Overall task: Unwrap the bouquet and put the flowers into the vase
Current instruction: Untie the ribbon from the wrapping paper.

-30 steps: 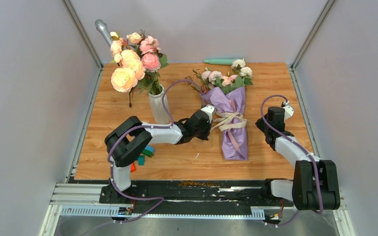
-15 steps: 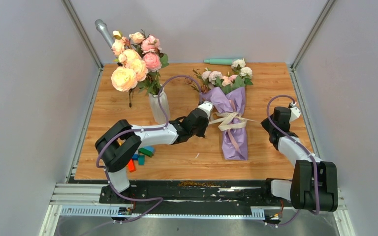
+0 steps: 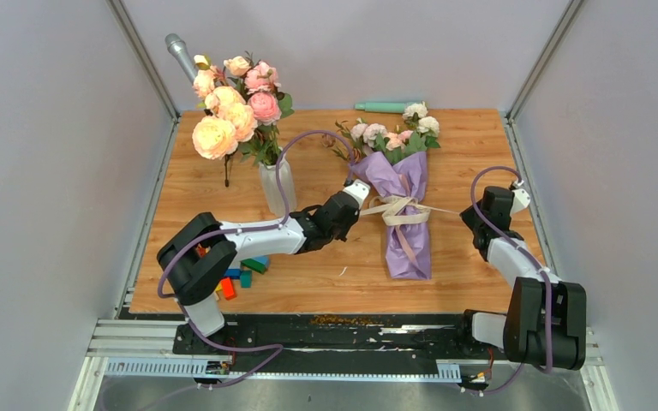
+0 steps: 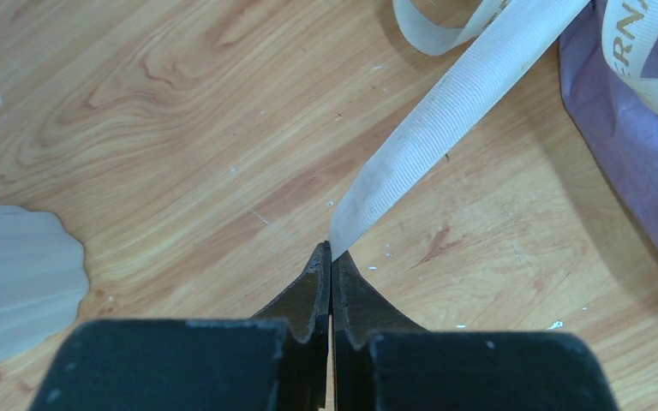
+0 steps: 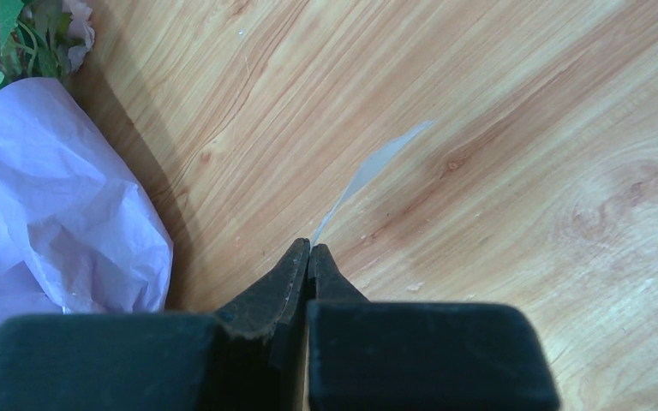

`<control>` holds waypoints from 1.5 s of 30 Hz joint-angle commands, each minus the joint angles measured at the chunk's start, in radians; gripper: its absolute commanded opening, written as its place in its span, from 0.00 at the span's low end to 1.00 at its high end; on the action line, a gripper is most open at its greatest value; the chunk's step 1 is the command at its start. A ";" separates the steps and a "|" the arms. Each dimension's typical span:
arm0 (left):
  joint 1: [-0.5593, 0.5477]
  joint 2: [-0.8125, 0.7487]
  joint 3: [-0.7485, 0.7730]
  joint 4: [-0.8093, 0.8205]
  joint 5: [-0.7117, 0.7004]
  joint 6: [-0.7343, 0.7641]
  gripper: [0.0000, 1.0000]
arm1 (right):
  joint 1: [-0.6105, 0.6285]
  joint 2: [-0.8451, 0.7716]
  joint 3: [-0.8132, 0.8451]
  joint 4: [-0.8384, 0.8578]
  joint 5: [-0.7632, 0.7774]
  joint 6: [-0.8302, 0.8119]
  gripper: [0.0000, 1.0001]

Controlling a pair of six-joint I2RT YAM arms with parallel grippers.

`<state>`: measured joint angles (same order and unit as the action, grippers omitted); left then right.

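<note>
The bouquet (image 3: 406,224) lies on the wooden table, its lilac paper (image 5: 60,205) still wrapped round the stems. The flowers (image 3: 394,133) point away from me. A beige ribbon (image 3: 398,208) is tied round its middle. My left gripper (image 3: 362,208) is shut on the ribbon's left end (image 4: 445,111), which runs taut from its tips. Right of the bouquet, my right gripper (image 3: 466,215) is shut on the other ribbon end (image 5: 368,171), seen edge-on as a thin strip. The white ribbed vase (image 3: 276,188) stands left of the bouquet and holds large peach and pink blooms (image 3: 231,107).
A green tube (image 3: 385,107) lies at the table's back edge. A grey cylinder (image 3: 177,51) leans in the back left corner. Coloured blocks (image 3: 244,272) sit by the left arm's elbow. Grey walls close in both sides.
Both grippers have drawn apart, left one leftward and right one rightward, each pulling its ribbon end out straight from the knot. The bouquet has stayed in place.
</note>
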<state>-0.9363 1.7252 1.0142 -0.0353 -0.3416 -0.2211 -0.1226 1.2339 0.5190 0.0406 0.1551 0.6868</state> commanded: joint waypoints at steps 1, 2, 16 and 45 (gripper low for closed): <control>-0.004 -0.044 0.004 -0.033 -0.050 0.039 0.00 | -0.020 -0.029 -0.003 -0.005 0.007 -0.010 0.00; -0.004 -0.048 0.001 -0.037 -0.051 0.035 0.00 | -0.023 -0.031 -0.003 -0.006 0.008 -0.012 0.00; -0.004 -0.132 -0.058 -0.056 -0.097 0.122 0.00 | -0.108 -0.085 -0.033 -0.073 0.012 -0.009 0.00; 0.005 -0.230 -0.098 -0.169 -0.239 0.095 0.00 | -0.374 -0.203 -0.039 -0.172 -0.062 -0.078 0.00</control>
<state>-0.9360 1.5490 0.9260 -0.1814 -0.5354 -0.1001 -0.4568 1.0550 0.4713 -0.1246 0.1013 0.6476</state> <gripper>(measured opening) 0.006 0.010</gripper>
